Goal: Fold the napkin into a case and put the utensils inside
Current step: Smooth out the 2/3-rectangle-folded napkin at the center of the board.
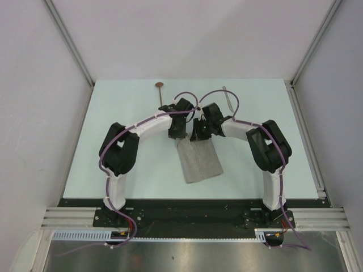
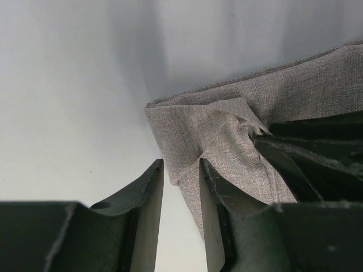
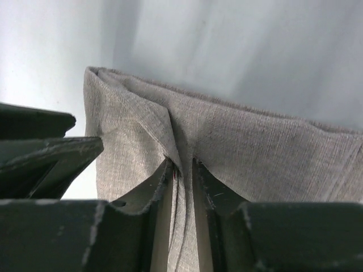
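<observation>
From my overhead feed both arms rise from their bases, bend at the elbow and reach inward, so the two wrists nearly meet over the middle of the table point(image 1: 125, 102). The left gripper point(image 1: 175, 132) and the right gripper point(image 1: 200, 134) sit just beside each other at the far edge of the napkin point(image 1: 199, 161), which lies as a folded strip running back toward the bases, slightly slanted. On my left wrist camera the jaws stand partly apart around a corner of the cloth: the fabric lies against one of the fingers point(image 2: 211, 192), and I can see bare table between it and the other, so I read that gripper as not clamped. On my right wrist camera the fingers point(image 3: 163, 190) are drawn in close on a raised fold of the napkin, with layers of cloth filling the narrow gap, a pinch on the fabric. The spoon point(image 1: 160, 87) and the knife point(image 1: 228, 98) lie apart at the far side of the table, beyond the wrists.
</observation>
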Motion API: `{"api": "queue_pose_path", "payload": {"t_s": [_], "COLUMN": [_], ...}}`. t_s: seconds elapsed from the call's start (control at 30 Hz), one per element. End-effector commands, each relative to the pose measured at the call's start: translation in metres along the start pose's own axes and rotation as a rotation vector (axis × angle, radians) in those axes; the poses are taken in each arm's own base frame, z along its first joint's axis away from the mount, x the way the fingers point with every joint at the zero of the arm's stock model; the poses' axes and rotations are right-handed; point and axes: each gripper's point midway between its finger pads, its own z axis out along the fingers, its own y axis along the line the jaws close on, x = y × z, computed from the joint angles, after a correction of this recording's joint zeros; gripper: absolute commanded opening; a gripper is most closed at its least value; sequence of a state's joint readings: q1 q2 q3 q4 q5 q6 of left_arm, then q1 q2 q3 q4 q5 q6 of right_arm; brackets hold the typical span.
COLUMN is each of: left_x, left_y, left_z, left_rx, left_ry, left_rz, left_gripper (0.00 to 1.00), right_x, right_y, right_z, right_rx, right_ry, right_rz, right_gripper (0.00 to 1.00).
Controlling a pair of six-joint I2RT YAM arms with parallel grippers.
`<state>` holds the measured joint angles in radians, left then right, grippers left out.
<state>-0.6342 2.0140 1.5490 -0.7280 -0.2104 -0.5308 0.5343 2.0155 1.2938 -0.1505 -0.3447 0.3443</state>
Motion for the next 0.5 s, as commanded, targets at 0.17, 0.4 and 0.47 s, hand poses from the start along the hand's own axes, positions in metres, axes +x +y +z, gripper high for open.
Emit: {"api": "queue_pose_path", "payload": {"t_s": [0.17,0.4,0.47], "left_x": [-0.012,-0.024,-0.026], "left_y": [-0.001,-0.014,-0.017], "left_z": [-0.013,-0.011,-0.010], "left_rx": [-0.009,0.000,-0.012], "left_ry": [-0.058,-0.067,-0.076], "left_rz": [-0.003,0.012,0.023], "left_gripper": [0.38,0.40,0.40], "right_x": [-0.040,-0.042,-0.042], "right_y": [-0.011,-0.014,-0.013], "right_z": [0.009,0.013,0.013], "right_rx": [0.015,-0.067,-0.090], "right_ry": [-0.110,-0.096,-0.107], "right_rz": [0.046,0.184,0.219], "right_gripper": [0.17,0.09,0.07]}}
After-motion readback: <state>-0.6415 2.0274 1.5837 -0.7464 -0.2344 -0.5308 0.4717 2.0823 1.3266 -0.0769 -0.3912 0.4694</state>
